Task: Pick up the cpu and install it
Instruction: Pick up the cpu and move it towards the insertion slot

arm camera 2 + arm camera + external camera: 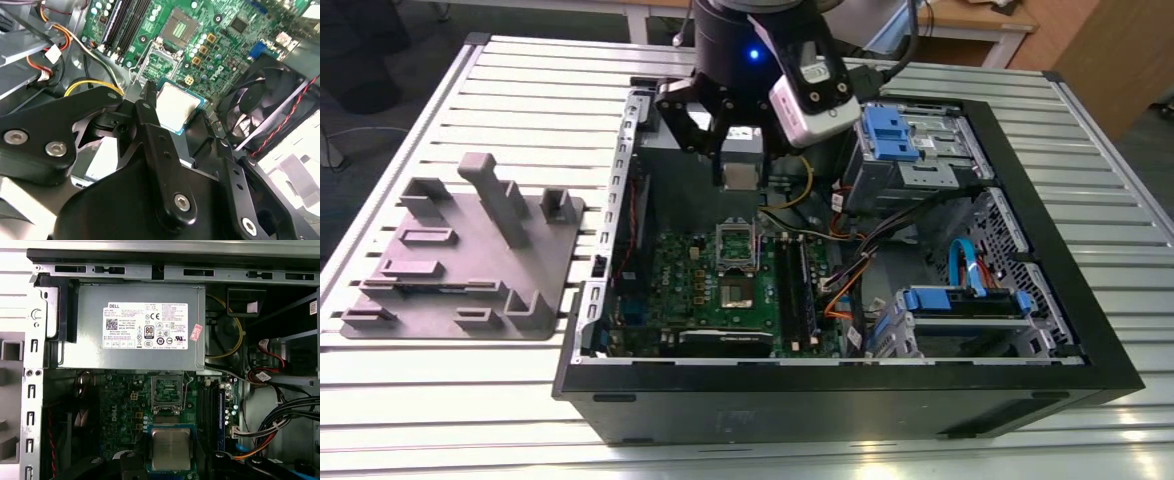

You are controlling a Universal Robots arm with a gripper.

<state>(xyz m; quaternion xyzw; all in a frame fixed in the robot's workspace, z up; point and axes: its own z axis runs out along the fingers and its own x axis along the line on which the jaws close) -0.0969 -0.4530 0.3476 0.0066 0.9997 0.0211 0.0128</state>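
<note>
Exterior view: the gripper (739,165) hangs inside the open case (854,400), clamped on the cpu (739,178) by its edges above the green board (707,300). In both wrist views the cpu's silver top shows between black fingers (150,125), clear of the board. The socket (179,26) lies further along the board in the second wrist view. The power supply (145,325) sits beside the board. A grey tray (467,260) rests on the slatted worktop (454,400), at the exterior view's left of the case.
</note>
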